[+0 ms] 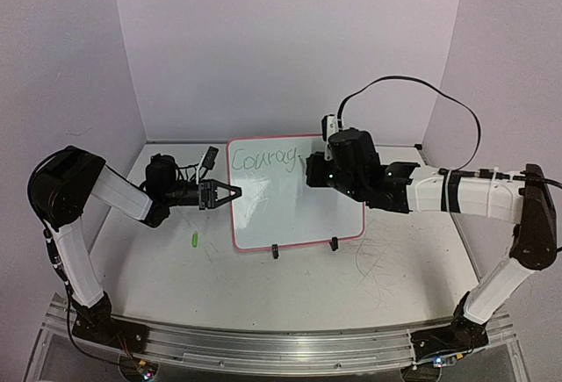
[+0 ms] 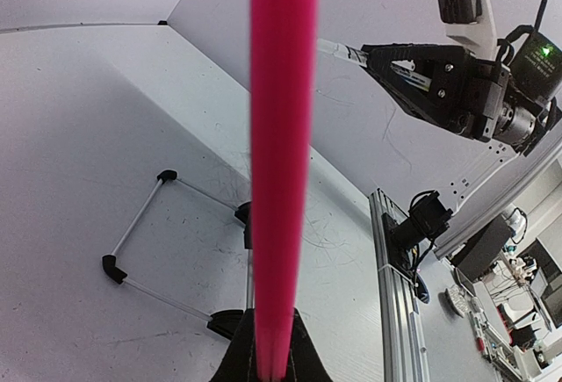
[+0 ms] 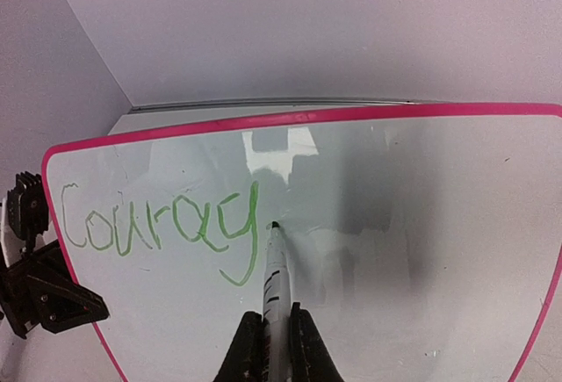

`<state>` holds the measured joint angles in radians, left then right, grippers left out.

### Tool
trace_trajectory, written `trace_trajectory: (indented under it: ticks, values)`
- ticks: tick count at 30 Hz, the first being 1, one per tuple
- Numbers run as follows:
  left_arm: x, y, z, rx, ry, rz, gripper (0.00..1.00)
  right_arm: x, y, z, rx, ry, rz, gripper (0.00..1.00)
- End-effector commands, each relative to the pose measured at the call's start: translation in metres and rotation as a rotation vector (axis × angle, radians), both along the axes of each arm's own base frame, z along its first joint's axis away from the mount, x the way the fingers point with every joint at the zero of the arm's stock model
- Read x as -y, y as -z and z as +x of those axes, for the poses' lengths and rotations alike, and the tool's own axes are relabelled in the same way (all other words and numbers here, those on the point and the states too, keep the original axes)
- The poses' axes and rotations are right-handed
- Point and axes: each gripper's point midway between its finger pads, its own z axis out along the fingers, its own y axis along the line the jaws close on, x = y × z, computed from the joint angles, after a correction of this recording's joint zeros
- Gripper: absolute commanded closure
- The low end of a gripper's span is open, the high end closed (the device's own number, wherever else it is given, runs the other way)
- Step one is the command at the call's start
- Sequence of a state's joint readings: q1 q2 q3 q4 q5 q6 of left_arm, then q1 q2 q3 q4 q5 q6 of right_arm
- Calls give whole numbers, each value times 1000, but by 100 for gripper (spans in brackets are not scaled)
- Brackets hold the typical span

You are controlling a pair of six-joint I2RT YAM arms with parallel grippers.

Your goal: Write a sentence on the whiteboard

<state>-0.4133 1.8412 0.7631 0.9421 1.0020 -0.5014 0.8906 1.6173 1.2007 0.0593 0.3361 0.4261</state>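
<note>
Roughly one word in: the sentence (image 3: 158,224) reads "Courag" in thin green, top left of the whiteboard (image 1: 299,215), which sits tilted mid-desk (image 1: 395,268) on two black clip feet (image 1: 275,251). That word looks unfinished and the rest of the board is blank, so I judge most of the writing is left. Marker (image 3: 275,285) tip touches the board just right of the "g". Right gripper (image 3: 277,325) jaws are clamped on the marker barrel. Left gripper (image 2: 272,351) jaws are clamped on the board's pink-red rim (image 2: 281,136) at its left edge, steadying it. Only the right wrist view shows tip contact; from the top view the tip shows just left of the right gripper. Only the top view shows the overall layout and a small green piece (image 1: 193,241), maybe the cap, on the desk near the left gripper. The left wrist view shows the rim edge-on, no writing, plus a wire frame (image 2: 136,219) with black corners that is not seen in the other views.
</note>
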Motion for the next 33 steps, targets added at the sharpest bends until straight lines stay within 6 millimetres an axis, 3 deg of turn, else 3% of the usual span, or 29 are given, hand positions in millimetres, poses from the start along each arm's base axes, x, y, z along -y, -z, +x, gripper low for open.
trace_trajectory:
  ticks: [1,11,22,33]
  values:
    - [-3,-15,2,8,-13,-14,100,13,-17,10,37,76,29,100]
    - [-3,-15,2,9,-12,-14,100,18,-22,16,48,95,26,100]
    - [-3,-15,2,7,-11,-14,100,5,-29,23,66,64,21,100]
    - [-2,-15,2,7,-11,-13,100,-6,-10,15,10,6,36,100]
